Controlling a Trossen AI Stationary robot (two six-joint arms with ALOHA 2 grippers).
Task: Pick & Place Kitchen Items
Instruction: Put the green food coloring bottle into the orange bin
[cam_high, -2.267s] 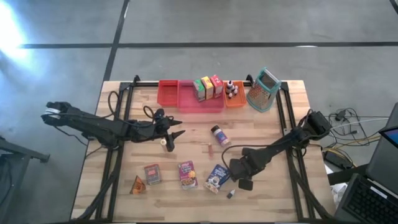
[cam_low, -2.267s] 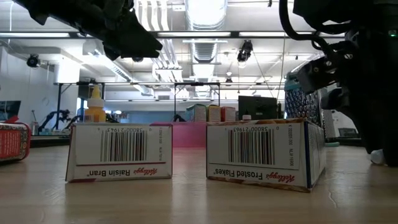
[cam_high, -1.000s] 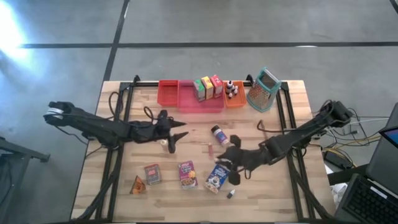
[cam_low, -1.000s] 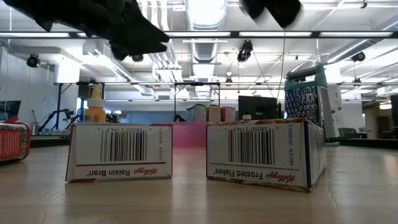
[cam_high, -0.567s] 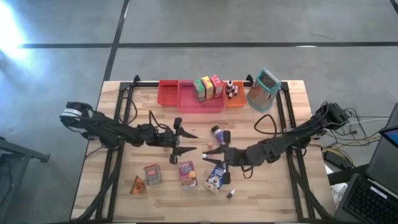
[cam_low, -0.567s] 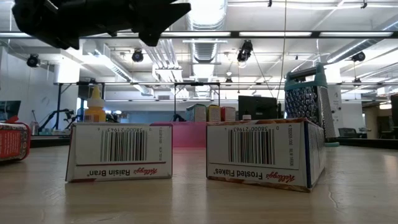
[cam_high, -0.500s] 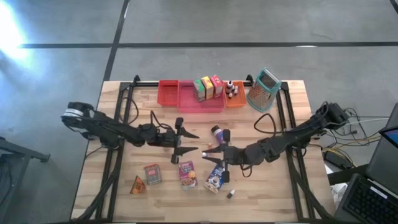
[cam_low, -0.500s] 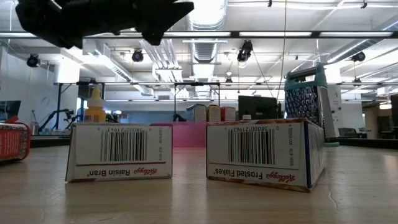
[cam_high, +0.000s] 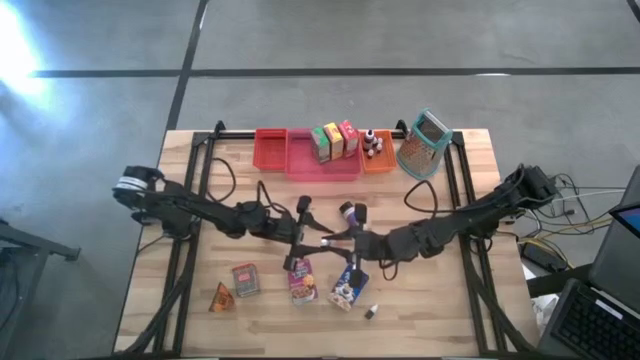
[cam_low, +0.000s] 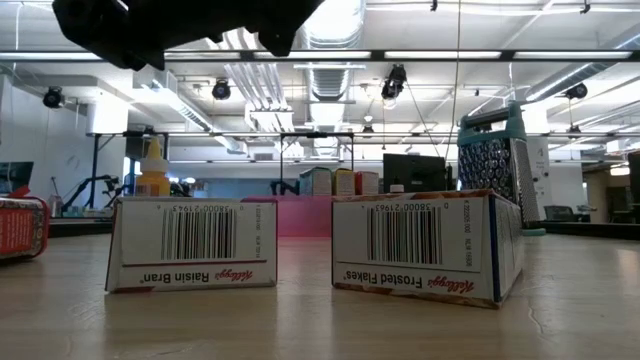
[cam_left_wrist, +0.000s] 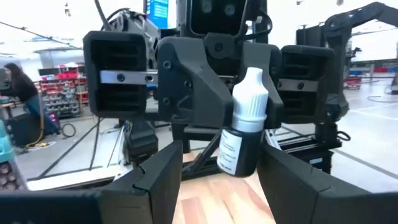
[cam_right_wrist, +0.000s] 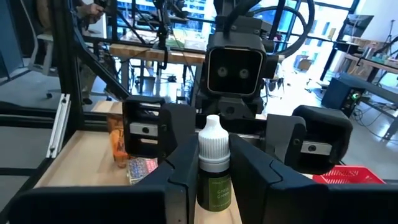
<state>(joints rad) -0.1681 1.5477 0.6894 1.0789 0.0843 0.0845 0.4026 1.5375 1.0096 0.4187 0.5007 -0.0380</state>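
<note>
From above, the spot where the two claws meet over the middle of the desk is a dark tangle, and the small white-capped bottle between them shows there only as a small white dot; the low view cuts off nearly everything of the arms, showing only a black mass along its upper edge; the bottle's label is too blurred to read with certainty.

The right claw pinches the bottle upright between its two fingers; the left claw faces it with its fingers spread to either side of the bottle, and whether they touch it cannot be told; in the left wrist view the bottle stands just ahead of those fingers, backed by the right arm's hardware.

Below the meeting point lie the Raisin Bran box and the Frosted Flakes box, side by side on the desk; a red box and an orange wedge lie further left; a tiny bottle lies near the front edge; the tray bins at the back hold three upright boxes, with a grater to their right.

Half a second ago the claws were apart, with bare desk between them; now they have closed in nose to nose, both shifted towards the centre.
</note>
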